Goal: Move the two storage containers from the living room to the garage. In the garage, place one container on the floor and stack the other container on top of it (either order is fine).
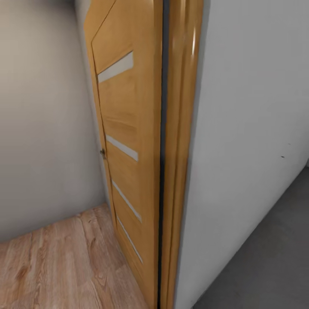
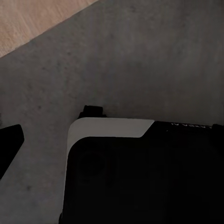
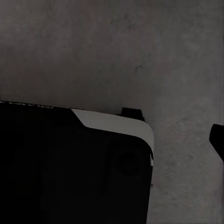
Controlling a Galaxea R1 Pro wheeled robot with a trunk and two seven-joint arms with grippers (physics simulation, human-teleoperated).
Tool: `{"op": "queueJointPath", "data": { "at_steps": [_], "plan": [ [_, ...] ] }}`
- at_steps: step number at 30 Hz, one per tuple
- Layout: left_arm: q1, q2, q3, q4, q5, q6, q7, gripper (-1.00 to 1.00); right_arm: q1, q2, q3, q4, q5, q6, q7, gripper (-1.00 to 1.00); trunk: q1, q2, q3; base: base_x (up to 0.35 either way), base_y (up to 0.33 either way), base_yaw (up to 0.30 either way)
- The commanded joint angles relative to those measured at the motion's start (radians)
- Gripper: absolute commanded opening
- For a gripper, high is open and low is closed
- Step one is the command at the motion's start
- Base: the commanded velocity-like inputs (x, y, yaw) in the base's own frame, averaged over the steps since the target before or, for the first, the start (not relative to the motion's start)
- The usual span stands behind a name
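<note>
While the head camera faces a doorway, no container is in sight, so where the two bins are cannot be told from these pictures. An open wooden door [image 1: 124, 163] with narrow pale glass slots and a small knob [image 1: 102, 152] swings against a grey wall [image 1: 43, 128]. Its frame [image 1: 182, 150] stands edge-on in the middle of the view. Left of the frame lies light plank flooring [image 1: 64, 266]; right of it a white wall [image 1: 249, 128] meets dark concrete floor [image 1: 274, 257]. Judgement: the robot sits at the threshold between a wood-floored room and the garage side, in transit.

Both wrist cameras point down at the concrete. Left wrist view: the robot's black base [image 2: 144, 177] with a pale corner trim, concrete around it, and a wedge of plank floor [image 2: 32, 18] at one corner. This fits the base having just crossed, or straddling, the floor seam. Right wrist view: the same base [image 3: 70, 168] over concrete floor [image 3: 116, 51].

A dark tip [image 2: 9, 142] in the left wrist view and another [image 3: 218, 140] in the right may be fingers. Whether either gripper is apart or closed cannot be told. Arms appear hung low beside the base, likely a tucked travel pose for clearing the frame.

Nothing shows a bin being carried.
</note>
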Motion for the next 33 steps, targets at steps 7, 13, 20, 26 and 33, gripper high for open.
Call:
{"op": "queueJointPath", "data": {
  "at_steps": [7, 13, 20, 26, 33],
  "plan": [
    [-0.001, 0.000, 0.004, 0.001, 0.007, -0.012, -0.001, 1.00, 0.000, 0.001, 0.008, 0.002, -0.010, -0.002, 0.001, 1.00, 0.001, -0.001, -0.001, 0.291, 0.000, 0.197],
    [-0.001, 0.001, 0.004, 0.001, 0.008, -0.015, -0.001, 1.00, 0.000, 0.002, 0.009, 0.002, -0.009, -0.002, 0.001, 1.00, 0.001, -0.001, -0.001, 0.052, 0.000, 0.020],
    [-0.001, 0.000, 0.004, 0.001, 0.009, -0.015, -0.001, 1.00, 0.000, 0.001, 0.009, 0.002, -0.008, -0.003, 0.001, 1.00, 0.001, -0.001, -0.001, 0.005, 0.000, 0.114],
    [-0.001, 0.000, 0.004, 0.001, 0.009, -0.015, -0.001, 1.00, -0.001, 0.001, 0.009, 0.003, -0.007, -0.003, 0.001, 1.00, 0.001, -0.001, -0.001, 0.000, 0.000, 0.253],
    [-0.001, 0.001, 0.004, 0.001, 0.009, -0.015, -0.001, 1.00, 0.000, 0.001, 0.009, 0.002, -0.007, -0.004, 0.001, 1.00, 0.001, -0.001, -0.001, 0.000, 0.000, 0.273]
  ]
}}
